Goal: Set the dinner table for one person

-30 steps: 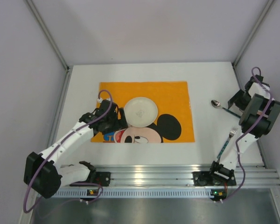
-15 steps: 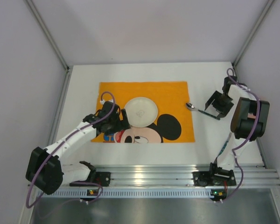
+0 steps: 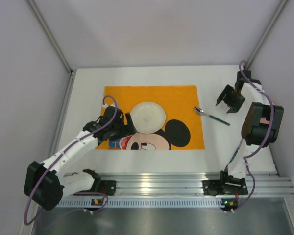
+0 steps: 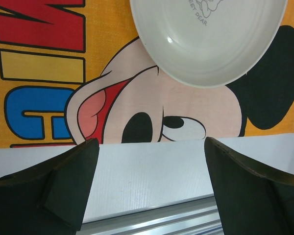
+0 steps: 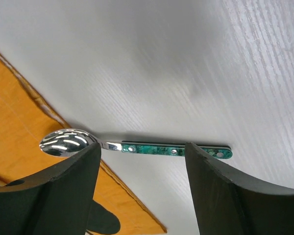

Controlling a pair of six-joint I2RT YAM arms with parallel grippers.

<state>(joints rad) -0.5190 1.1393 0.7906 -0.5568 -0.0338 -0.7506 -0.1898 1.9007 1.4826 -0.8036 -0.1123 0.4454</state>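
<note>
The white dinner table [image 3: 86,93] carries an orange cartoon-mouse placemat [image 3: 179,98] with a white plate [image 3: 148,116] on it. A spoon [image 3: 211,116] with a green handle lies on the table, its bowl at the mat's right edge. My right gripper [image 3: 230,98] is open and empty, just beyond the spoon. In the right wrist view the spoon [image 5: 174,149] lies across the gap of the gripper [image 5: 142,159], untouched. My left gripper [image 3: 125,128] is open and empty beside the plate's near left. In the left wrist view the gripper [image 4: 151,149] is over bare table, with the plate [image 4: 208,39] ahead.
An aluminium rail [image 3: 161,181] runs along the table's near edge and shows in the left wrist view [image 4: 161,220]. Grey walls close in the left, far and right sides. A thin fork handle [image 3: 233,156] seems to lie beside the right arm's lower link.
The right gripper carried the spoon left to the mat's right edge, let it go and drew back toward the far side. The left arm barely shifted.
</note>
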